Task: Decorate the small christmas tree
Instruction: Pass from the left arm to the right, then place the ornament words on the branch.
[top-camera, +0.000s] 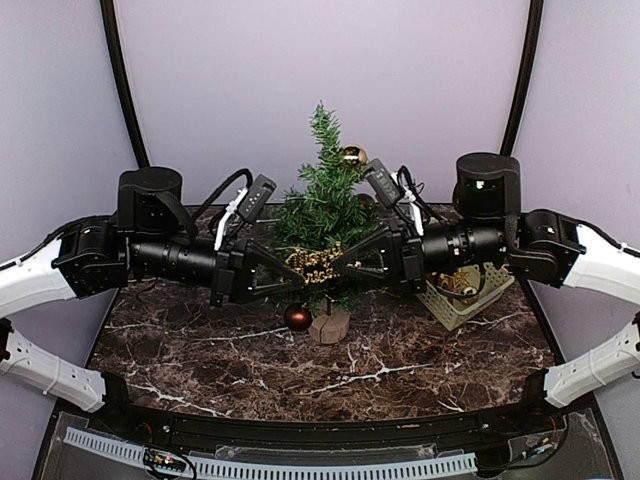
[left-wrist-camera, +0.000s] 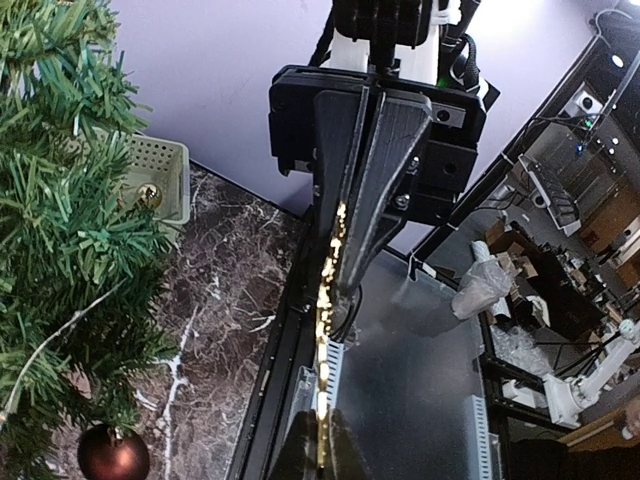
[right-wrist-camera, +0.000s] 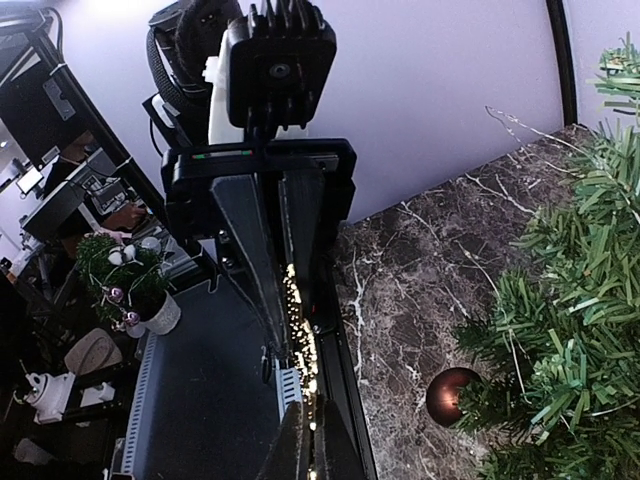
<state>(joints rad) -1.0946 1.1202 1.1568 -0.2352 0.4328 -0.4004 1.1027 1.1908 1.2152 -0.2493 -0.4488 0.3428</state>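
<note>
Small tree (top-camera: 322, 195) stands mid desk (top-camera: 420, 350), behind both arms. The left fingers (right-wrist-camera: 250, 230) and right fingers (left-wrist-camera: 390, 170) are each clamped on 1 gold bead garland (top-camera: 318, 262) strung between them. Tree is likely light and tippy with springy branches; steady it by the trunk.

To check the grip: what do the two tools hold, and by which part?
One gold bead garland, strung between them: the left tool pinches one side of it, the right tool the other.
</note>
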